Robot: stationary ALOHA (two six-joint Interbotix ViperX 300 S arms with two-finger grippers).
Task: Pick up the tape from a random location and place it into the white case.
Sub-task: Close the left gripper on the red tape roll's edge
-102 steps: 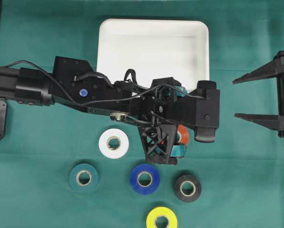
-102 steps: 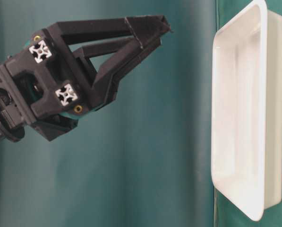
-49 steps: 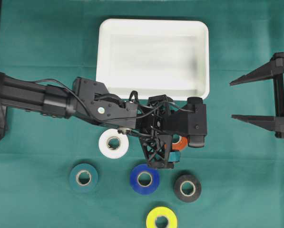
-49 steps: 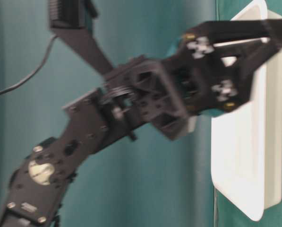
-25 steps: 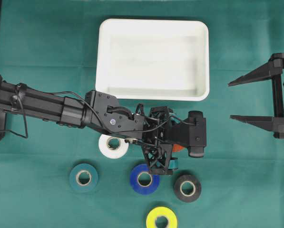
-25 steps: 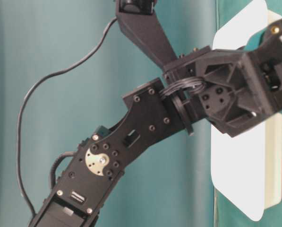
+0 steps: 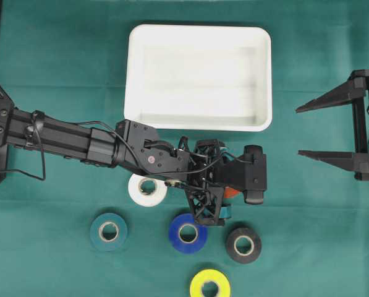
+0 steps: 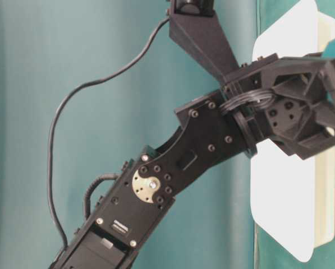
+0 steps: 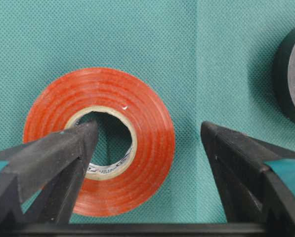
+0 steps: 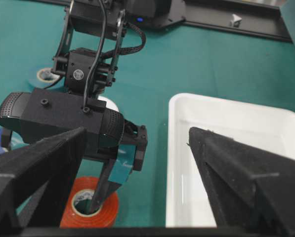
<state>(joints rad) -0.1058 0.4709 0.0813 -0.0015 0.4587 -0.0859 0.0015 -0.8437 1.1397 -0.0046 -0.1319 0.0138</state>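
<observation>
While its fingers stand spread wide, the left gripper (image 9: 147, 143) straddles one side of the orange tape (image 9: 99, 142): one fingertip (image 9: 80, 140) sits over the roll's core hole and the other hangs above bare cloth (image 9: 226, 59) outside the ring, so the roll's wall lies between them, not yet pinched. The tape lies flat on the cloth, just below the case's (image 7: 199, 77) near rim in the overhead view and mostly hidden there under the wrist. The case looks empty. White (image 7: 148, 189), blue (image 7: 188, 232), black (image 7: 243, 244), teal (image 7: 109, 231) and yellow (image 7: 210, 287) rolls sit untouched nearby. The right gripper (image 7: 332, 131) hangs off to the side, fingers apart, holding nothing. By my reading the approach is nearly done; the squeeze, the lift, the carry to the case and the release are all left.
</observation>
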